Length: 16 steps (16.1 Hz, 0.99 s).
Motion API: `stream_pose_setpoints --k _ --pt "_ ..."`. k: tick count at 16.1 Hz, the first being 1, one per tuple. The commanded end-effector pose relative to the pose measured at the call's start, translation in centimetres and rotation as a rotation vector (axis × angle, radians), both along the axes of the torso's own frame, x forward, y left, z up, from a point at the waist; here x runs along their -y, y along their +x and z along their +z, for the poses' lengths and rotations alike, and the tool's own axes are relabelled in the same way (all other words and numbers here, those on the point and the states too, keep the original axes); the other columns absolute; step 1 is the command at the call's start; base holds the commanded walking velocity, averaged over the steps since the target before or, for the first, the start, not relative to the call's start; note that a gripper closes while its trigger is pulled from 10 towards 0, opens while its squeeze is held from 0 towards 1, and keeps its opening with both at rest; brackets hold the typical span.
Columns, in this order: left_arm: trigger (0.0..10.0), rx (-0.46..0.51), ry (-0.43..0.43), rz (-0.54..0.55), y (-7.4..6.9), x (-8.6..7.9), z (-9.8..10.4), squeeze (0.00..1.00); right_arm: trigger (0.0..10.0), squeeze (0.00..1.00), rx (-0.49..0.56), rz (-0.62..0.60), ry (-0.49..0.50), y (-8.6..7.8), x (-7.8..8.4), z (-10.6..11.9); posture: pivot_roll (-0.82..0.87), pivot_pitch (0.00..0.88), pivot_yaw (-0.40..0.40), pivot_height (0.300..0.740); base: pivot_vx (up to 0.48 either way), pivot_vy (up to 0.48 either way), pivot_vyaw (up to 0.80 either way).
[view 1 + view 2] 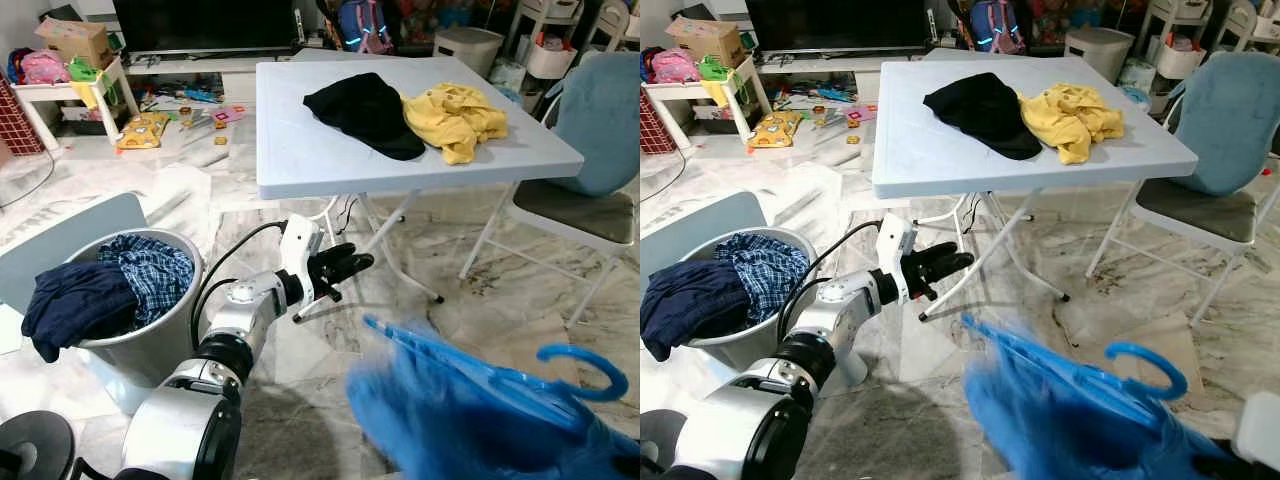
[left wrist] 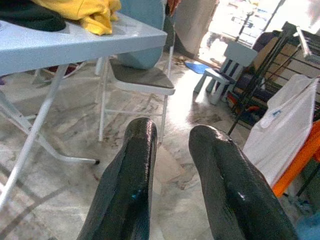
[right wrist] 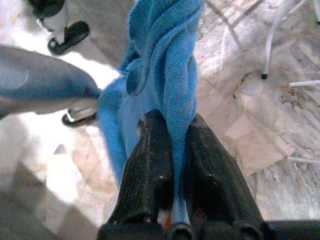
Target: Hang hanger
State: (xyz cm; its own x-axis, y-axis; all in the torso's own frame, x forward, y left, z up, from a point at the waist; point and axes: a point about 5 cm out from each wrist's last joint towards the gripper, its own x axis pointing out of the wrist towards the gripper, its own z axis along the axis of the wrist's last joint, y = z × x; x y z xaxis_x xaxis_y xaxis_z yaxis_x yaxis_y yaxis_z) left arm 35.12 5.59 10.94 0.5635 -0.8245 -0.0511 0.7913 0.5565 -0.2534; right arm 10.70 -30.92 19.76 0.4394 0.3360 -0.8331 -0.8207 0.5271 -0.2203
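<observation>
So the right hand [image 3: 172, 165] has its two black fingers squeezed together on a fold of the blue garment [image 1: 470, 420], you can see the cloth pinched right between them in the right wrist view. That garment sits on a blue hanger [image 1: 500, 375], and the whole bundle is in the lower right of the head view, kinda blurry, with the hook curling off toward the right edge. The hanger is just above and beyond where the hand grips the cloth.

Left hand [image 1: 340, 268] is stretched out mid-frame, centre-left, holding nothing, fingers a little apart with a slim gap showing in the left wrist view. It's well apart from the hanger, pointing toward the legs of the white worktop [image 1: 300, 150].

On the worktop up top there's a black garment [image 1: 365, 110] touching a yellow one [image 1: 455, 118]. Grey laundry basket [image 1: 150, 335] at lower left has dark blue and plaid clothes in it. Folding chair [image 1: 580, 200] at right.
</observation>
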Motion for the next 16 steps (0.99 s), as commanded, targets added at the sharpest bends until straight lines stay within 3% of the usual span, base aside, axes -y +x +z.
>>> stream_pose_setpoints --k 1,5,6,7,8,11,13,14,16 --pt "0.0 0.026 -0.004 -0.012 0.4 0.0 0.9 0.00 10.0 0.00 0.008 0.034 -0.014 -0.1 0.2 1.0 -0.11 0.000 -0.023 0.740 0.000 0.000 0.00" --pt "0.0 0.028 0.019 -0.044 -0.2 0.8 0.4 0.00 10.0 0.00 0.105 0.019 0.060 0.9 -0.5 2.2 -0.12 0.000 -0.020 0.740 0.000 0.000 0.00" --pt "5.6 0.035 0.027 -0.033 -0.1 1.1 0.5 0.00 10.0 0.00 0.149 0.002 0.065 1.5 -0.6 2.1 -0.11 0.000 -0.022 0.740 0.000 0.000 0.00" --pt "10.0 0.034 0.025 -0.003 0.1 1.1 0.6 0.52 10.0 0.00 0.206 -0.010 0.057 2.2 -0.7 1.9 -0.11 0.000 -0.022 0.740 0.000 0.000 0.00" --pt "10.0 0.028 -0.008 0.005 0.2 1.0 0.9 1.00 10.0 0.00 0.257 -0.041 0.068 3.0 -0.8 1.5 -0.10 0.000 -0.023 0.740 0.000 0.000 0.00" --pt "10.0 0.087 0.033 0.093 0.4 -0.4 0.8 1.00 10.0 0.00 0.336 -0.088 0.143 5.1 -2.6 -0.5 -0.07 0.000 -0.027 0.740 0.000 0.000 0.00" --pt "10.0 0.070 0.152 0.236 0.8 -2.3 -0.4 1.00 10.0 0.00 0.354 -0.142 0.268 6.4 -4.1 -2.5 -0.05 0.000 -0.032 0.740 0.000 0.000 0.00" --pt "10.0 0.064 0.172 0.284 0.9 -2.9 -0.6 1.00 10.0 0.00 0.352 -0.178 0.291 6.9 -4.4 -3.3 -0.05 0.000 -0.032 0.740 0.000 0.000 0.00" --pt "10.0 0.070 0.181 0.330 1.2 -3.6 -0.5 1.00 10.0 0.00 0.332 -0.217 0.246 7.7 -4.4 -4.9 -0.04 0.000 -0.034 0.740 0.000 0.000 0.00"
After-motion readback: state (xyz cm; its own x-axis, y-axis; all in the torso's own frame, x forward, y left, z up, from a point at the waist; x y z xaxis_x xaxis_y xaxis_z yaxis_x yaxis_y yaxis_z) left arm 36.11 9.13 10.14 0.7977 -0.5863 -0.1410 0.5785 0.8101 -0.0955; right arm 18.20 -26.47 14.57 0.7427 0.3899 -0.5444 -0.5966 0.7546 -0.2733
